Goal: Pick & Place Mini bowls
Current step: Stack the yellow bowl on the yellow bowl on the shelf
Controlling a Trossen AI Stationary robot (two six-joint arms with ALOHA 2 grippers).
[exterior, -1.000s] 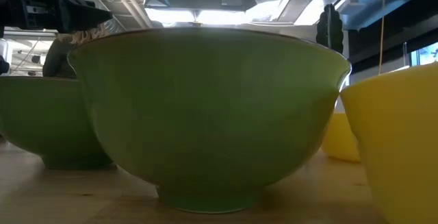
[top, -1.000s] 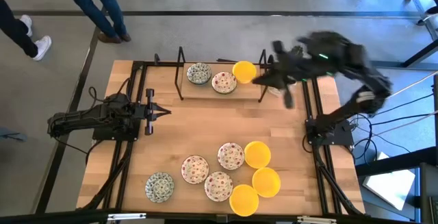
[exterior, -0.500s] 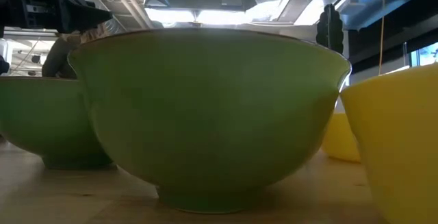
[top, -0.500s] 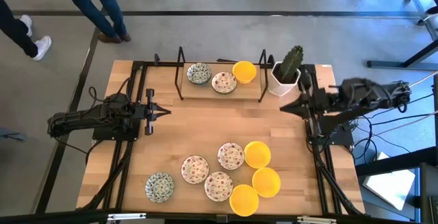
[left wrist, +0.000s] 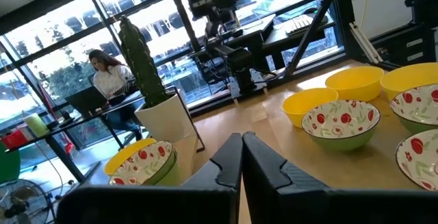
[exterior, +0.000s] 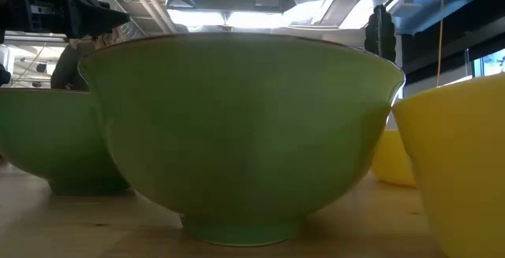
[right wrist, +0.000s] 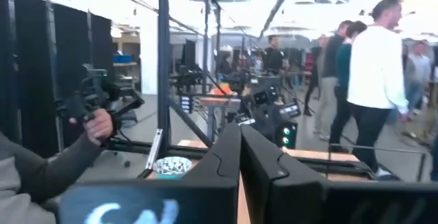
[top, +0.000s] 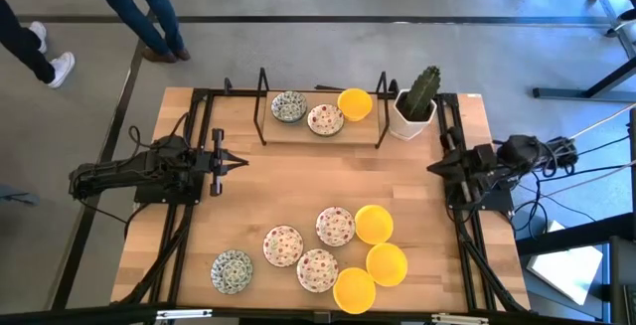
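Three mini bowls rest on a low rack shelf (top: 298,136) at the table's far side: a green-blue patterned one (top: 288,106), a red-speckled one (top: 325,119) and a yellow one (top: 355,103). Several more stand on the table near its front edge: red-speckled ones (top: 335,226), yellow ones (top: 374,223) and a green-blue one (top: 232,270). In the low view a bowl's green outside (exterior: 237,132) fills the picture. My left gripper (top: 224,162) is shut and empty at the table's left side; its fingers also show in the left wrist view (left wrist: 242,145). My right gripper (top: 434,168) is shut and empty at the right edge; its fingers also show in the right wrist view (right wrist: 239,138).
A white pot with a green cactus (top: 414,106) stands at the far right beside the rack. Black frame rails (top: 189,216) run along both table sides. Bare wood lies between the rack and the near bowls. People stand beyond the table's far left corner (top: 139,7).
My right arm has drawn back from beside the yellow bowl on the rack, toward the table's right edge and down, and now lies folded at that edge. The cactus pot, hidden by the arm before, shows now. No bowl has moved.
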